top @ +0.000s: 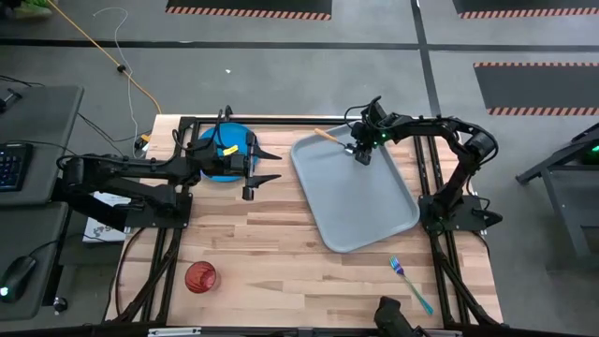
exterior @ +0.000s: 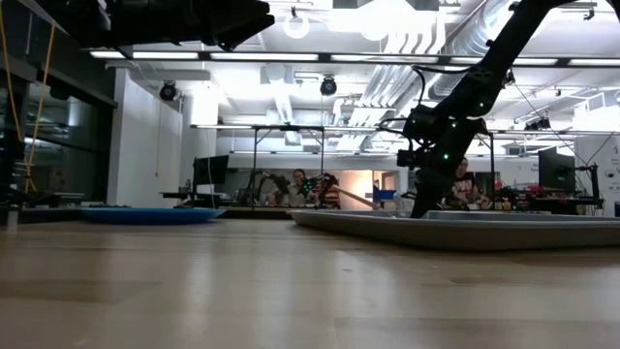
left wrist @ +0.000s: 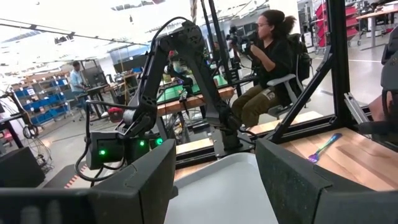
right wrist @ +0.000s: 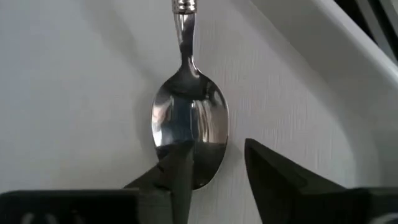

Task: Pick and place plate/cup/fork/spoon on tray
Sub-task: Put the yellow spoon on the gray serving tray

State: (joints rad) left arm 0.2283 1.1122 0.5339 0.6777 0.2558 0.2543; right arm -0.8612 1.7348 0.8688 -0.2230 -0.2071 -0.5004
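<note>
The spoon's silvery bowl lies on the floor of the grey-blue tray, near its far right corner. Its orange handle reaches out over the tray's far rim. My right gripper is open and points down over the bowl; it also shows in the high view. My left gripper is open and empty, raised beside the blue plate, which lies flat on the table. The red cup stands near the table's near left corner. The blue fork lies near the near right corner. My right gripper stands with one finger in front of the edge of the spoon's bowl and the other finger beside the bowl, over the tray floor. I cannot tell whether either finger touches the spoon. The spoon lies on the tray.
The table's black frame rails run along its far, left and right edges. People sit and stand in the room beyond the table. Bare wood lies between the cup and the tray.
</note>
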